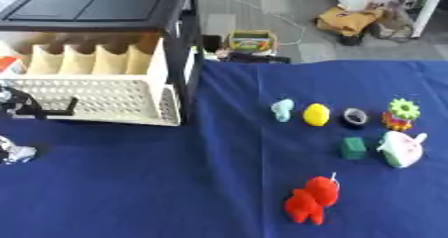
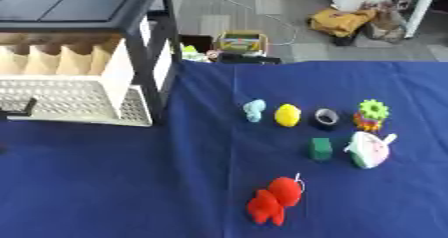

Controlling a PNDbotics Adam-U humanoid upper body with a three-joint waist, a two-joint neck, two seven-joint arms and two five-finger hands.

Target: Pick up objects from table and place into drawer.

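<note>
The white plastic drawer with small holes is pulled out from the black cabinet at the left, and only an orange and white thing can be seen inside it so far, so the job looks like it has only just begun. All the toys sit on the blue cloth surface, well apart from the drawer, over on the right. There is a small light blue figure, a round yellow ball, a dark ring like a roll of tape, a green flower-shaped toy on a red and orange base, a dark green block, a white and pink rounded toy and a red soft toy. The red soft toy is closest to the robot; its long side runs from the lower left up to the upper right, with a thin white string at its top end. The white and pink toy leans the same way, its thin end toward the upper right. The left hand shows at the left edge next to the drawer front, and a dark bar sticks out from it toward the drawer, but whether its fingers are open or closed cannot be told. A shiny silver part lies below it. The right hand is not seen. Every toy is likely left to move.
</note>
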